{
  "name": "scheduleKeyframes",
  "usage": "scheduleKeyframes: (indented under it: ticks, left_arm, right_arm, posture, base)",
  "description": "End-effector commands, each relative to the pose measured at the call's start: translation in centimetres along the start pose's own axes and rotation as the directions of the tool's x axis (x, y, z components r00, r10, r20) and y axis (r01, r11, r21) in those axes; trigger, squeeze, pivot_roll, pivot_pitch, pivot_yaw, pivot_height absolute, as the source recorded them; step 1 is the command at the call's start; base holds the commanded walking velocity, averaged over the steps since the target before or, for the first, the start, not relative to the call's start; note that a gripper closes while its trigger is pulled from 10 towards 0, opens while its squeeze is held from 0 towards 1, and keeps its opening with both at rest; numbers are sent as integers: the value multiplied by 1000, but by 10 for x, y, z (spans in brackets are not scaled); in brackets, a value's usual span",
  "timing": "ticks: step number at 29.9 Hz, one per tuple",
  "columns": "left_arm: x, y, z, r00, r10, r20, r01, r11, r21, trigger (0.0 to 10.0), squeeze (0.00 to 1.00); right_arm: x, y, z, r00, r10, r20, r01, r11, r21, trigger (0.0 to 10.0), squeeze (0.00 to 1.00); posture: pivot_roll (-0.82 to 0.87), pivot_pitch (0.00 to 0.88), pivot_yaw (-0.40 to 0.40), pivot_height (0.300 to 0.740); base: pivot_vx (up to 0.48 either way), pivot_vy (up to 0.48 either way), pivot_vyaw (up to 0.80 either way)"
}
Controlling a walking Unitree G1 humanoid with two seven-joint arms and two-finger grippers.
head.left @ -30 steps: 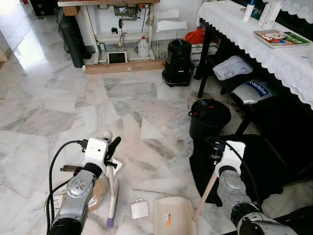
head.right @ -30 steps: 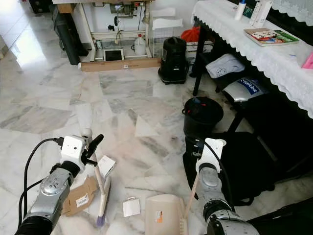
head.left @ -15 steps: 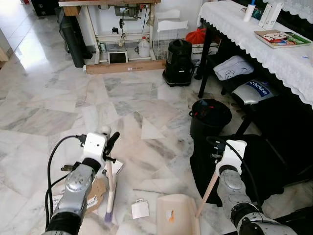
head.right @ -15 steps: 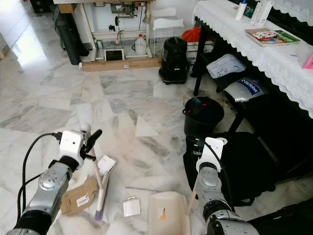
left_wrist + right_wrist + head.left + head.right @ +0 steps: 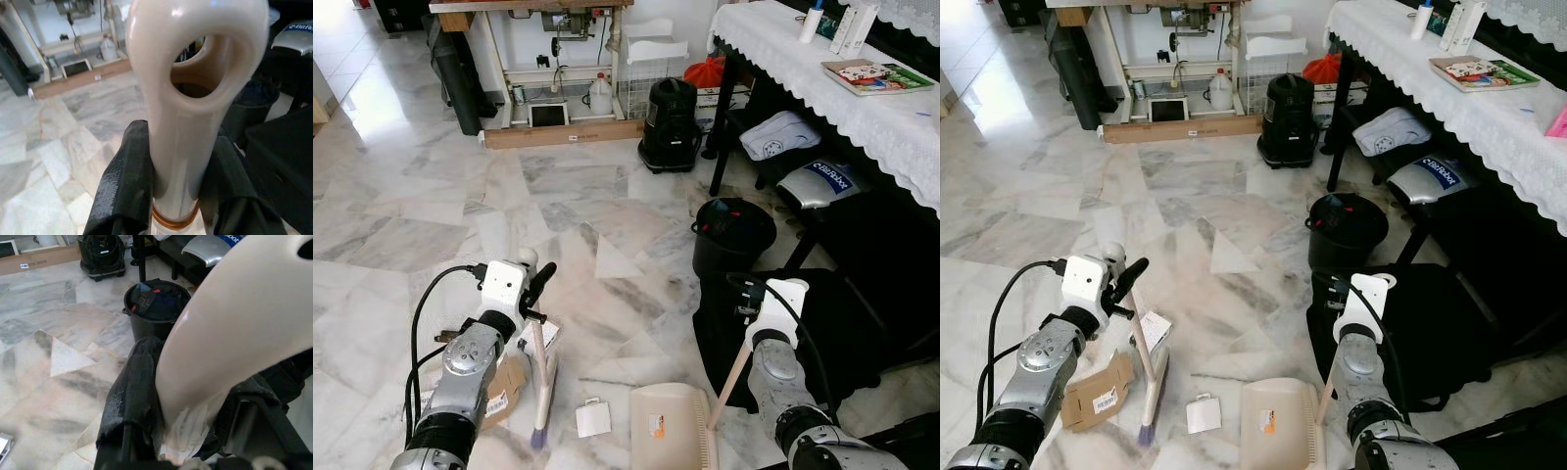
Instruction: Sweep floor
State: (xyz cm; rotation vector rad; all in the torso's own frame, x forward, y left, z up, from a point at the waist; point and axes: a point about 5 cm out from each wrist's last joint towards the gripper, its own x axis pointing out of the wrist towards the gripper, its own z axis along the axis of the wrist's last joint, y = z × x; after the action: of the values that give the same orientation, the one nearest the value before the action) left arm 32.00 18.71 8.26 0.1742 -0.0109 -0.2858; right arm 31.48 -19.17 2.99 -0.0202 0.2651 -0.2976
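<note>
Two hands are at work. The left hand [image 5: 171, 181] is clamped around the cream broom [image 5: 541, 377] handle at 8 o'clock, bristles on the marble floor [image 5: 431, 206] beside a white scrap [image 5: 593, 418]. The right hand [image 5: 186, 406] grips the dustpan [image 5: 674, 441] handle at 5 o'clock.

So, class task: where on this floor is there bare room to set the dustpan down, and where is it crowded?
Bare marble stretches wide between the long cardboard box by the wall and the left gripper. A smaller free patch lies between the broom and the black bin. It is crowded near the robot: flattened cardboard, white paper scrap and dustpan lie close together.
</note>
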Motion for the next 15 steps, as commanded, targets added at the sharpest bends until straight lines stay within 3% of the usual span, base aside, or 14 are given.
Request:
scheduleKeyframes:
  ticks: [1, 15]
  left_arm:
    - [3, 8, 5, 1000, 22, 11, -21, 1000, -15, 10000, 0]
    - [8, 6, -3, 999, 29, -25, -32, 995, -93, 10000, 0]
  right_arm:
    - [1, 1, 2, 1000, 5, 9, -5, 1000, -21, 10000, 0]
    - [1, 3, 1, 1000, 19, -8, -20, 999, -42, 10000, 0]
  posture:
    - [51, 43, -26, 740]
    - [32, 82, -49, 740]
  base:
    - [0, 0, 0]
    - [0, 0, 0]
